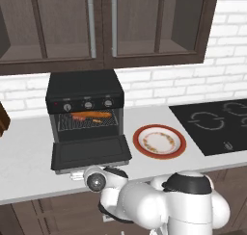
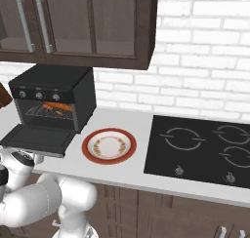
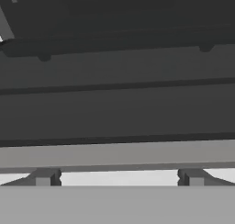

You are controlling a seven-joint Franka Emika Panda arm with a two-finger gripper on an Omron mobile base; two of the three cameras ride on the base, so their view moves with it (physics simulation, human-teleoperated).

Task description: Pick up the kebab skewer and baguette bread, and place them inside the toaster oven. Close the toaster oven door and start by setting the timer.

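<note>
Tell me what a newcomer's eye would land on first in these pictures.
The boxy black toaster oven on the white counter, its flat black drop-down door lying open, with the orange-brown baguette loaf on the wire rack inside. Right of it sits a round red-rimmed plate, and further right a black glass cooktop. The claw hangs open, just in front of the door's front edge.

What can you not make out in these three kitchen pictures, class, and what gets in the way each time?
- Kebab skewer versus baguette bread: orange food on the toaster oven rack, too small to separate in both base views.
- Knob markings: too small, left base view.
- Fingers: lower parts cut off by the bottom edge, hand view.
- Door front edge: partly hidden behind the arm, left base view.
</note>
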